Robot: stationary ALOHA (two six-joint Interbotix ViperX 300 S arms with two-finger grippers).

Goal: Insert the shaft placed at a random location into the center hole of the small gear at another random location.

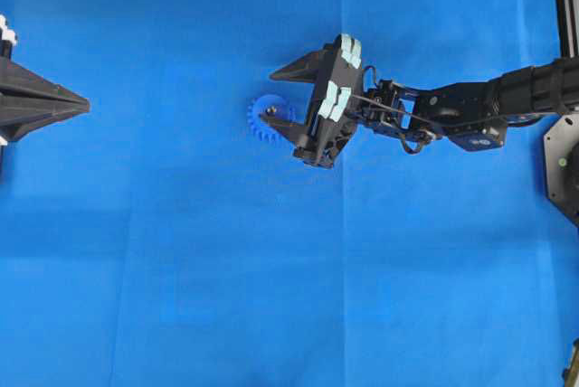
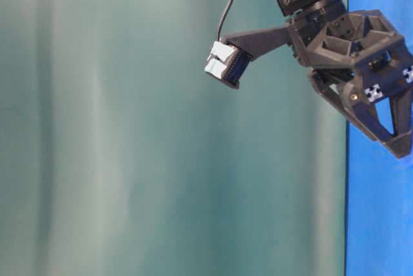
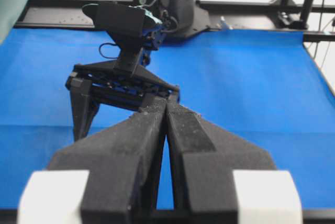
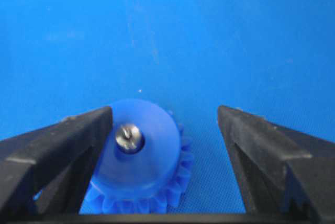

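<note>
While left end effector (image 3: 166, 130) closed, right end effector (image 4: 165, 124) wide open, empty, straddling small gear (image 4: 141, 156).

Blue table (image 1: 181, 297) (w/ small gear (image 1: 261, 125))

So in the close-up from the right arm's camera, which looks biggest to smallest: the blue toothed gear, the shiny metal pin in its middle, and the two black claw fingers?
1. The two black fingers of the open right gripper; they look alike, and nearness to the camera inflates them.
2. The blue plastic gear.
3. The silvery metal shaft, just a dot in the hub.
</note>
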